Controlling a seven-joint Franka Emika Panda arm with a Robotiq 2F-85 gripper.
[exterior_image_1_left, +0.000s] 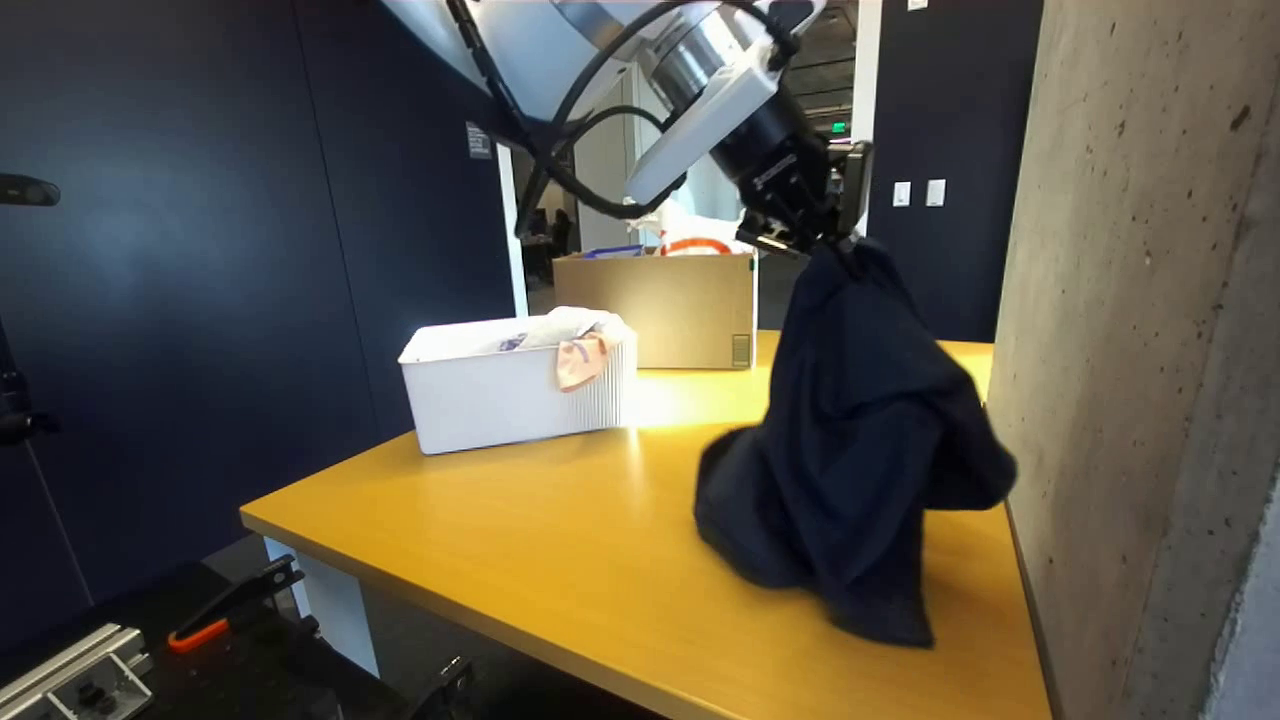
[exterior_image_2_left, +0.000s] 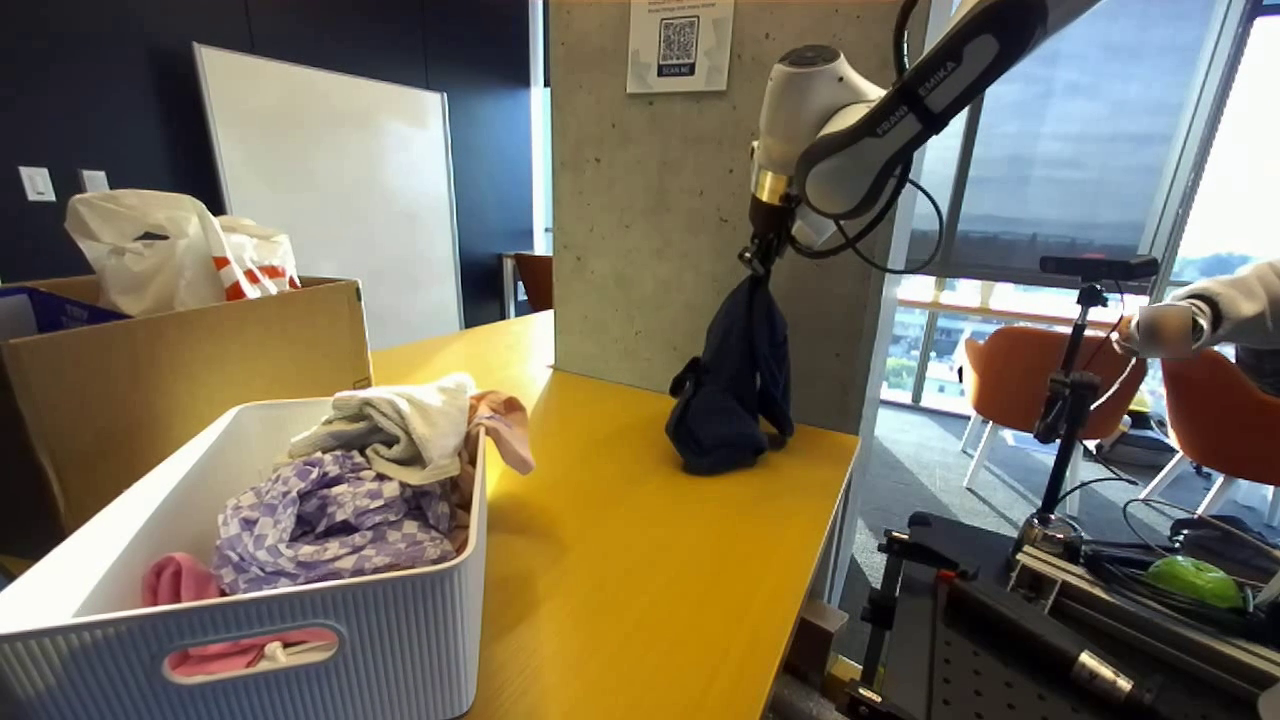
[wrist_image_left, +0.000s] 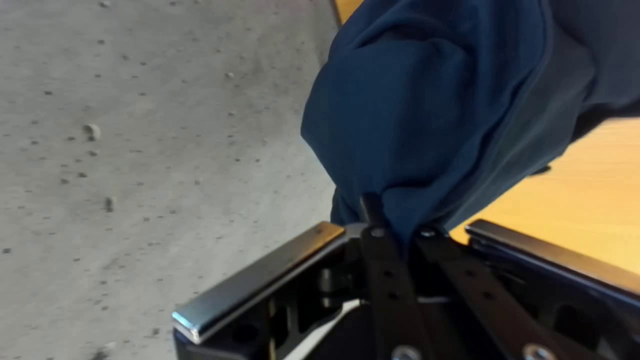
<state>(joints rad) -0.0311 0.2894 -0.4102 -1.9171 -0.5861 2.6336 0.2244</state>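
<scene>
fingers (wrist_image_left: 386, 280) in the wrist view stand almost together, pinching a gathered fold of the navy cloth (wrist_image_left: 395, 110); their tips are partly buried and hard to make out. the cloth runs off the top and right, beside the wall (wrist_image_left: 150, 150), covering part of the table (wrist_image_left: 575, 195).

in an exterior view, the cloth hangs from the gripper (exterior_image_1_left: 848, 258), its lower end blurred; whether it touches the table is unclear. the arm (exterior_image_1_left: 530, 60) is cut off above, and the bin (exterior_image_1_left: 500, 400) hides most of what it holds.

in an exterior view, the cloth droops near the wall. the bin, cut off at lower left, holds heaped clothes (exterior_image_2_left: 330, 525); the box (exterior_image_2_left: 180, 390), also cut off, holds bags (exterior_image_2_left: 150, 255). a sleeve (exterior_image_2_left: 1245, 305) is cropped at right.
</scene>
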